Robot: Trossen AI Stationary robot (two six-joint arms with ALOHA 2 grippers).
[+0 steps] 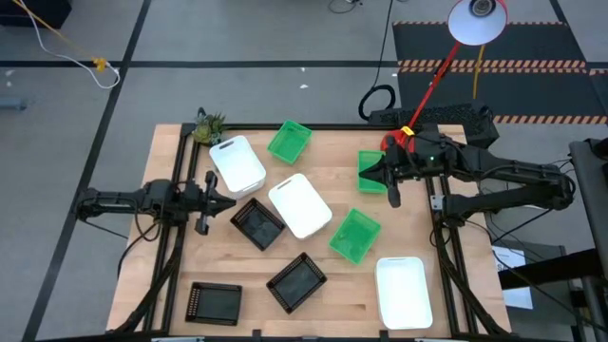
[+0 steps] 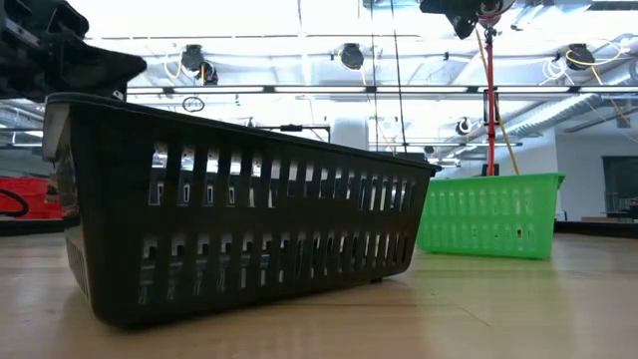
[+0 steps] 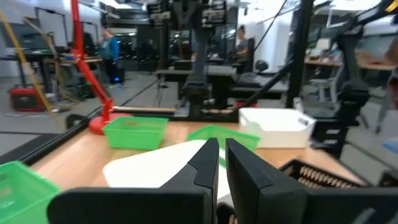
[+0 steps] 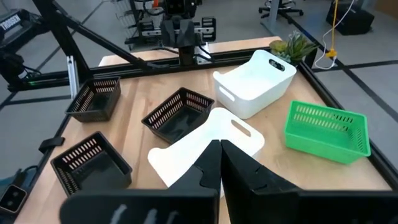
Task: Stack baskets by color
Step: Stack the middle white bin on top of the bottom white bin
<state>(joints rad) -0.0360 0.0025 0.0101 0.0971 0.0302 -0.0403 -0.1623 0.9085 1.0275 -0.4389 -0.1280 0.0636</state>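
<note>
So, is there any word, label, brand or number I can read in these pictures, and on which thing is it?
"TROSSEN", partly cut off: white letters on the dark arm part in the right wrist view.
Baskets: no text or labels.
Table: no text.
Room behind: no text clear enough to read.

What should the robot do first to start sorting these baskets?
Probably open the right claw and lower it onto the green perforated plastic basket right beside it, since both claws are shut and empty, and no baskets are stacked yet. The left claw waits at the table's left edge.
</note>
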